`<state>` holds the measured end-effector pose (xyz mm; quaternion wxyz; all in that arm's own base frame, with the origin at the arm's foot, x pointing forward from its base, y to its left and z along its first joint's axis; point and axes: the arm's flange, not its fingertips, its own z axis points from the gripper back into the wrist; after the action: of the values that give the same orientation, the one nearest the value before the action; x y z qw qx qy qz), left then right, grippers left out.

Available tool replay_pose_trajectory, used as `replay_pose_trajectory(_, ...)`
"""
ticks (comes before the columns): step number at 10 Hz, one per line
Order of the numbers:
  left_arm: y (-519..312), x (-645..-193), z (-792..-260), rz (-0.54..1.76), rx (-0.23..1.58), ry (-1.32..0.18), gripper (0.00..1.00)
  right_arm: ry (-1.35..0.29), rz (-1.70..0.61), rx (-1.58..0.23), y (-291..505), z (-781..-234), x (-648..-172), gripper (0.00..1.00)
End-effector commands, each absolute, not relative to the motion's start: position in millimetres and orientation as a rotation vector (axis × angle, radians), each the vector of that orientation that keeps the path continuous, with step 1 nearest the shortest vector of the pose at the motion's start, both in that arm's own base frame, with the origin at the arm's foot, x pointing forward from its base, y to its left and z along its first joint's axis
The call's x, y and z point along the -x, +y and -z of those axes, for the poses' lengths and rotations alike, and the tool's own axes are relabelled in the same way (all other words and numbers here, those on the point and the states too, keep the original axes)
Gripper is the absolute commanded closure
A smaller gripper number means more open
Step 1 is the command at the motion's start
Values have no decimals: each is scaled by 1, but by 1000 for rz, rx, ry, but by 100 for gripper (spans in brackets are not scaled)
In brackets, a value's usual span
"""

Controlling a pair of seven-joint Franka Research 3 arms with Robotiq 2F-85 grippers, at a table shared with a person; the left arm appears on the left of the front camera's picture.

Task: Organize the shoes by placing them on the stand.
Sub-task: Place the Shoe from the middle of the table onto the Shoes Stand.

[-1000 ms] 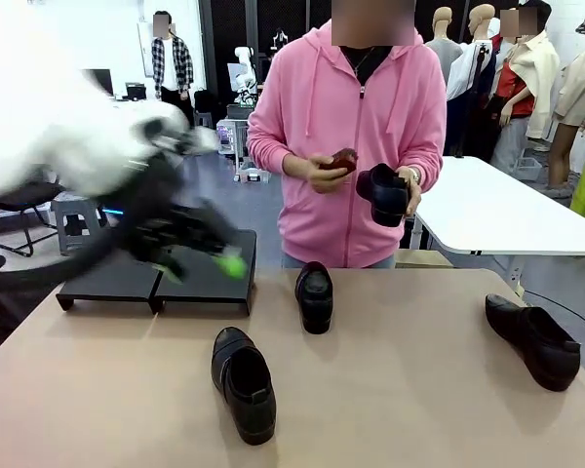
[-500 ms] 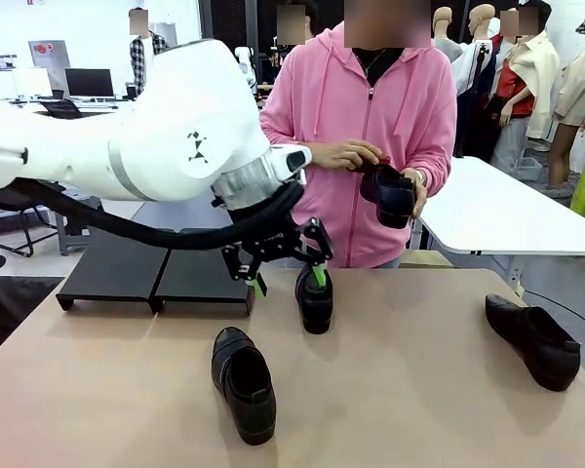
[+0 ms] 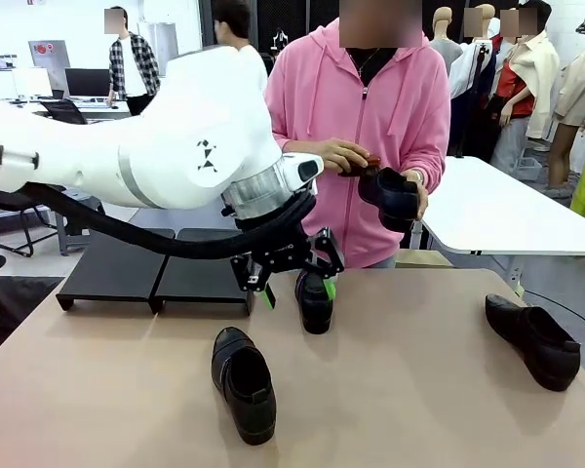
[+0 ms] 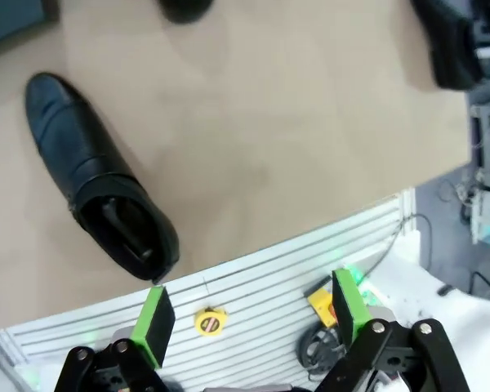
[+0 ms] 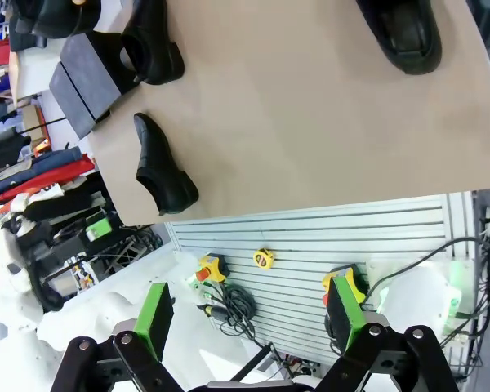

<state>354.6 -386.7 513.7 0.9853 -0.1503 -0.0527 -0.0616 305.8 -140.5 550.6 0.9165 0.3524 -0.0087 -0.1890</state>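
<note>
Shoe [image 3: 317, 312] in the middle lies by the empty, wide-open left gripper [image 3: 299, 294].

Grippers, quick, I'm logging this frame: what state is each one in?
Left gripper: open, holding nothing.
Right gripper: open, holding nothing.

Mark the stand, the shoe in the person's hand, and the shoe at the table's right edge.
stand [image 3: 112, 273], front view, top of its left panel.
shoe in the person's hand [image 3: 388, 195], front view, its side.
shoe at the right edge [image 3: 528, 334], front view, its middle.
</note>
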Motion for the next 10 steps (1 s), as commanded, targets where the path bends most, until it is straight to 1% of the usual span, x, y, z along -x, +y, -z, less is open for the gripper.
replay_pose_trajectory(1, -400, -366, -479, 2, 218, -75, 0, -11, 406, -734, -141, -557, -307, 0)
replay_pose_trajectory(2, -403, -368, -463, -2, 223, -54, 0, -11, 406, -734, -141, -557, -307, 0)
replay_pose_trajectory(4, -404, -374, -432, -84, 198, -28, 0, -11, 406, -734, -141, -557, -307, 0)
replay_pose_trajectory(8, -401, -381, -387, -183, 113, 68, 0, -11, 406, -734, -141, -557, -307, 0)
replay_pose_trajectory(10, -397, -387, -373, -214, 99, 64, 0, -11, 406, -734, -141, -557, -307, 0)
